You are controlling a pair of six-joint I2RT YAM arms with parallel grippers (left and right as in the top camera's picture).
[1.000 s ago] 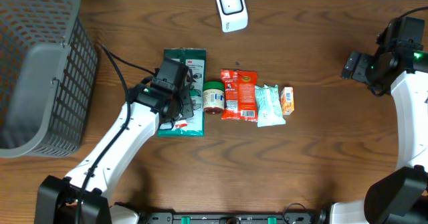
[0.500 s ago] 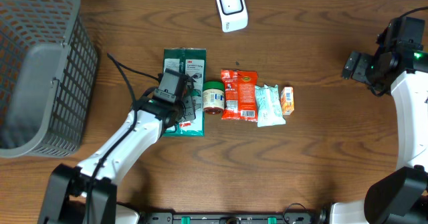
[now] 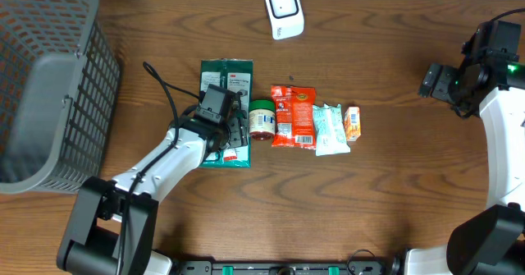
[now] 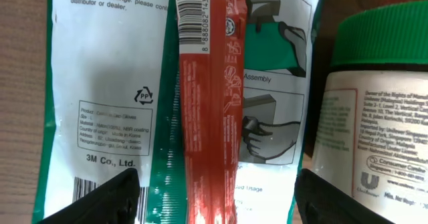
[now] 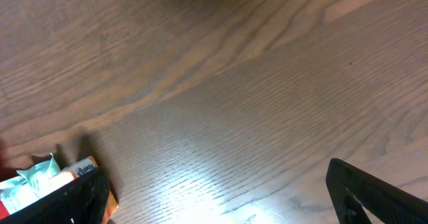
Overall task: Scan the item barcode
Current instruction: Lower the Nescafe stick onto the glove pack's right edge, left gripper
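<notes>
Your left tool (image 4: 214,178) hangs low over the green pack (image 3: 225,82), jaws spread wide, gripping nothing. The pack lies flat on the worktop (image 3: 369,209), left of centre, just beside a jar (image 3: 262,117). Your right tool (image 5: 215,172), near the right edge, is wide open and empty.

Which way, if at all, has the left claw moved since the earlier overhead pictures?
Yes. In the overhead view the left claw has dropped lower toward the green packet.
</notes>
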